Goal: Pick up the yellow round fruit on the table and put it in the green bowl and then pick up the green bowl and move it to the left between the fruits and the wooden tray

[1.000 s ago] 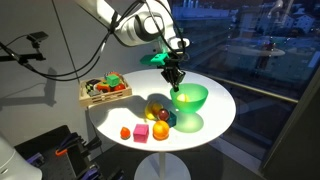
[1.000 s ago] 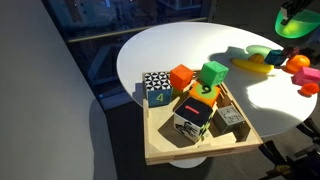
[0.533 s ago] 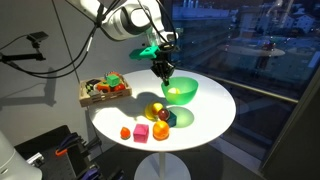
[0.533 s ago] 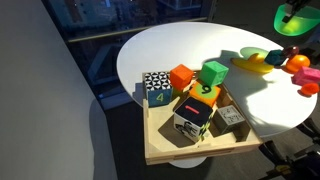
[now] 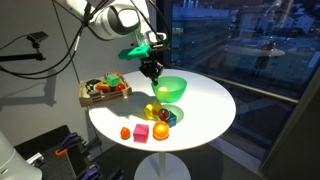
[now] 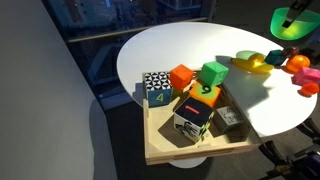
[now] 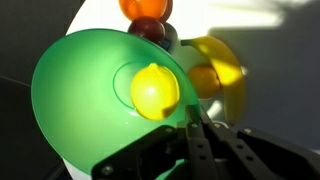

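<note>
The green bowl point(image 5: 170, 88) hangs in the air above the round white table point(image 5: 205, 115), held by its rim in my gripper point(image 5: 152, 70). The yellow round fruit point(image 7: 155, 90) lies inside the bowl point(image 7: 85, 85) in the wrist view, with my shut fingers point(image 7: 190, 125) pinching the rim. The bowl also shows at the top right edge of an exterior view point(image 6: 292, 22). Below it lie the fruits point(image 5: 158, 113), and the wooden tray point(image 5: 104, 91) of blocks stands further along the table.
Several toy fruits point(image 6: 275, 62) lie on the table, among them a banana point(image 7: 220, 65) and an orange fruit point(image 7: 146, 8). The wooden tray point(image 6: 200, 140) holds coloured blocks at the table's edge. A dark window stands behind.
My gripper has carried the green bowl with the yellow fruit off the table and toward the wooden tray, over the pile of fruits.
</note>
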{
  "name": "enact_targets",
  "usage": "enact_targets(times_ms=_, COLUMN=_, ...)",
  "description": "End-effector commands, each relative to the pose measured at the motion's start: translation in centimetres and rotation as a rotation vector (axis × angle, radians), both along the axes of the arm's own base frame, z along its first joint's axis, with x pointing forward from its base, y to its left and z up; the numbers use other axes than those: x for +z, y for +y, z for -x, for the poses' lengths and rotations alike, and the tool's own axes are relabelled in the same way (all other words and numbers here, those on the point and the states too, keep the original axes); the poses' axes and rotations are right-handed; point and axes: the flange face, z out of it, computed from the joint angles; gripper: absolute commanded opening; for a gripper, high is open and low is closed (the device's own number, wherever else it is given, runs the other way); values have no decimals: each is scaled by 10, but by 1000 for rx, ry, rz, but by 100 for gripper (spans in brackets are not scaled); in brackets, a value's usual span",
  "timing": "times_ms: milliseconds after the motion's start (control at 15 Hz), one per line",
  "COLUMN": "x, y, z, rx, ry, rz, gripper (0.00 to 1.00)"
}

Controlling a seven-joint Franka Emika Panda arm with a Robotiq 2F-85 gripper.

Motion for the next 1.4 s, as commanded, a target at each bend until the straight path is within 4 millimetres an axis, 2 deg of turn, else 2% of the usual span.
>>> enact_targets(times_ms=0, x=6, y=15, z=20, rx=81, ry=16, rz=-19, gripper=2)
enact_targets(times_ms=667, x=-19, y=60, z=55, rx=214, ry=80, rz=-62, gripper=2)
enact_targets(times_ms=1333, x=-41, y=97, z=73, rx=269, ry=115, rz=-57, gripper=2)
